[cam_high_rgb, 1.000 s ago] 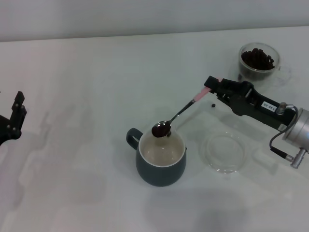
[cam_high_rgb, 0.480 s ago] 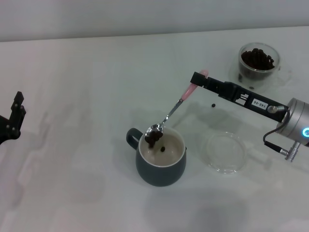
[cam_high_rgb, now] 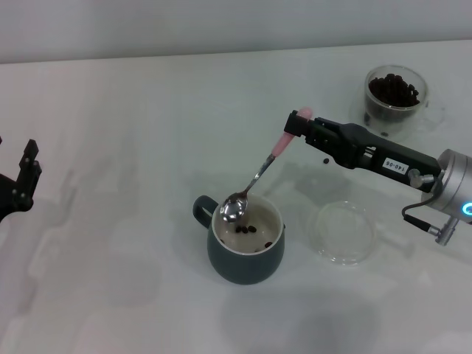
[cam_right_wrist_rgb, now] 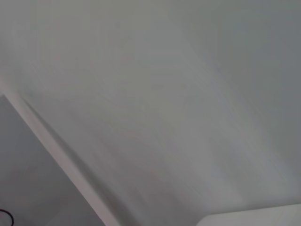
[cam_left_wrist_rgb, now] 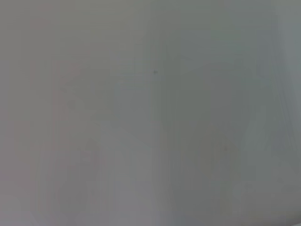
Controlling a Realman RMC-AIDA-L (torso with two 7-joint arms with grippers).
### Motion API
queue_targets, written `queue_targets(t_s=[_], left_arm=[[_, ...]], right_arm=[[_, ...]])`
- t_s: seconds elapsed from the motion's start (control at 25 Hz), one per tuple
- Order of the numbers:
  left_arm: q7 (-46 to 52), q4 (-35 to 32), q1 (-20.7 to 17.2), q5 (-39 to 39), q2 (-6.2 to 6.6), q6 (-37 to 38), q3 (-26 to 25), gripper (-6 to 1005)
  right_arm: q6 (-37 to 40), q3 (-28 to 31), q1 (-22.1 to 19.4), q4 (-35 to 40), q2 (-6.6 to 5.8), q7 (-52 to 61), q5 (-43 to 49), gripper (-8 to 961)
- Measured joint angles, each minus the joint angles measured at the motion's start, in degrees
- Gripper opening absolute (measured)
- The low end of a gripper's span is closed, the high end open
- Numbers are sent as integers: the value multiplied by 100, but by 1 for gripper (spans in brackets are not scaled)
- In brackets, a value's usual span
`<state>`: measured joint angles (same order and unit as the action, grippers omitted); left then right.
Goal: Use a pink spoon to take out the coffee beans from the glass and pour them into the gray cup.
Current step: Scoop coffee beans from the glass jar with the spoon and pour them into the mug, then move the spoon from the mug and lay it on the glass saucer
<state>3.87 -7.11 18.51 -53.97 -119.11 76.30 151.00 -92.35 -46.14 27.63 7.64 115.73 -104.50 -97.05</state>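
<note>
We have tipped the pink spoon (cam_high_rgb: pixel 254 179), clamped in our right gripper (cam_high_rgb: pixel 304 127), over the gray cup (cam_high_rgb: pixel 245 251) so the coffee beans (cam_high_rgb: pixel 248 229) have dropped inside.

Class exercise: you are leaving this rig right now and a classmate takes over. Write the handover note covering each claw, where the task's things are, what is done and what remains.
Right claw: shut on the pink-handled metal teaspoon, whose bowl is tipped over the dark slate-gray mug.
Left claw: parked at the table's far left edge, holding nothing.
Dark brown coffee beans: a few lie inside the mug; the spoon's bowl looks empty.
Clear double-walled glass cup: at the far right, with many beans in it.
One stray bean lies on the table; a flat clear round dish sits right of the mug.
Left: return to the glass for more scoops.
</note>
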Motion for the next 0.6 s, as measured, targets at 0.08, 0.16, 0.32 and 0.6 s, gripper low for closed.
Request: queue_targets(t_s=[0.08, 0.16, 0.32, 0.6], left_arm=[[0, 0, 4, 0, 1, -4, 0, 506], [0, 0, 4, 1, 2, -4, 0, 507], [0, 0, 4, 0, 3, -5, 0, 506], [0, -1, 11, 1, -6, -5, 0, 506]], right_arm=[[-46, 16, -13, 1, -7, 7, -23, 145], [-174, 53, -23, 14, -31, 134, -43, 145], [-269, 68, -75, 178, -60, 457, -48, 145], [-300, 77, -520, 1084, -188, 1112, -102, 146]])
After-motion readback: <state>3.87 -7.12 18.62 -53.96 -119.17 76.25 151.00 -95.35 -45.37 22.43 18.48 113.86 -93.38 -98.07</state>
